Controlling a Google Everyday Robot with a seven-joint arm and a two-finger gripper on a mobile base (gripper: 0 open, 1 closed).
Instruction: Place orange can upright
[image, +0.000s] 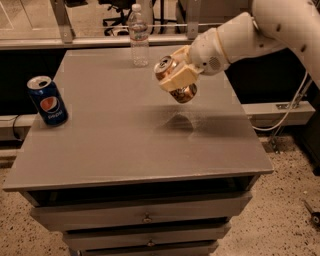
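Grey, flat-topped metal cabinet (125, 145) with drawers (145, 217) below is recorded standing on a speckled floor (280, 215), with a glass partition behind its far edge.

A shiny orange-gold aluminium can (185, 93) with a silver top is found off the surface, raised above the centre-right part of the tabletop. It is tilted, with its silver top turned up and to the left. It is gripped across its middle by the cream-coloured two-finger gripper (176, 80), whose jaws are clamped around the can body. The gripper is carried by a white arm (235, 40) entering from the upper right. A dark shadow (177, 121) is cast on the tabletop beneath the can.

A blue Pepsi can (47, 100) is noted upright near the left edge, well apart from the held can. A clear plastic water bottle (139, 35) with a white cap is noted upright near the far edge, behind and to the left of the gripper.

Bare surface is seen beneath the held can and across the front and centre of the top. The right and front edges are well apart from the shadow.
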